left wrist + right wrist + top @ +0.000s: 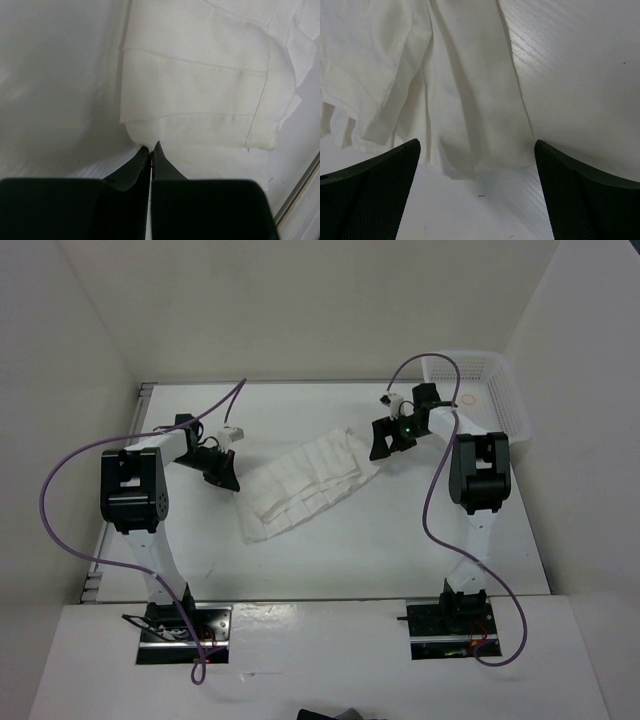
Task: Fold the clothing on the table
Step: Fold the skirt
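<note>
Left end effector was closed, tips touching the pleated skirt's edge; right end effector gaped open over its opposite edge, open tabletop beyond.

Plain white walls close in the scene: a left wall, a far wall and a right wall. A white perforated plastic basket sits in the far right corner against the right wall. A white panel with two rectangular cutouts spans the near side. The light is soft and even, and shadows are faint.
</note>
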### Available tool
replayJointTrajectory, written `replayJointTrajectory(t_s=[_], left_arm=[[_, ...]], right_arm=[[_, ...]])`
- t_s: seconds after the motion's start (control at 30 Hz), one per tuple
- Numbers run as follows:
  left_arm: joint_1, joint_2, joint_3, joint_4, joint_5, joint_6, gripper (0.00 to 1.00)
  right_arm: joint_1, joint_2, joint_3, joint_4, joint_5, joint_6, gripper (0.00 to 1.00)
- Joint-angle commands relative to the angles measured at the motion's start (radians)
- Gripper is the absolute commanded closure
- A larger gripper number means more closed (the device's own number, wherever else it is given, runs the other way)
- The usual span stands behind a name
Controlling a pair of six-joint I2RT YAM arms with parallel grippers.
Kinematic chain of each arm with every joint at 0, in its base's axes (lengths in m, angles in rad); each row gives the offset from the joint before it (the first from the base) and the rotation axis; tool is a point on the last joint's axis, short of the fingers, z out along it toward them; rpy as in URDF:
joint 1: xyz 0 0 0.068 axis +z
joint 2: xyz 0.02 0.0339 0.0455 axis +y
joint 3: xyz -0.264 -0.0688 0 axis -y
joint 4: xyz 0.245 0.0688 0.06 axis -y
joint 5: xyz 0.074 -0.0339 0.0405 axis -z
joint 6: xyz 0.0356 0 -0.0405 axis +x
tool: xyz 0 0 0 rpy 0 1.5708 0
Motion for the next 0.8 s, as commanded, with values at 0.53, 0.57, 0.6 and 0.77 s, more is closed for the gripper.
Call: replayJointTrajectory(t_s=[0.53, 0.57, 0.6, 0.77], left_arm=[[-0.020, -0.014, 0.003, -0.022, 0.049, 0.038, 1.00], [-0.020, -0.014, 0.003, -0.022, 0.049, 0.038, 1.00], [-0.020, -0.014, 0.003, -0.022, 0.049, 0.038, 1.00], [-0.020, -0.014, 0.003, -0.031, 0.049, 0.038, 1.00]], right_arm=[[0.044, 0.048, 0.066, -0.061, -0.196, 0.013, 0.01], [0.058, 0.048, 0.066, -0.061, -0.206, 0.013, 0.01], [0.058, 0.048, 0.066, -0.061, -0.206, 0.013, 0.01], [0.089, 0.048, 0.066, -0.061, -0.215, 0.022, 0.01]])
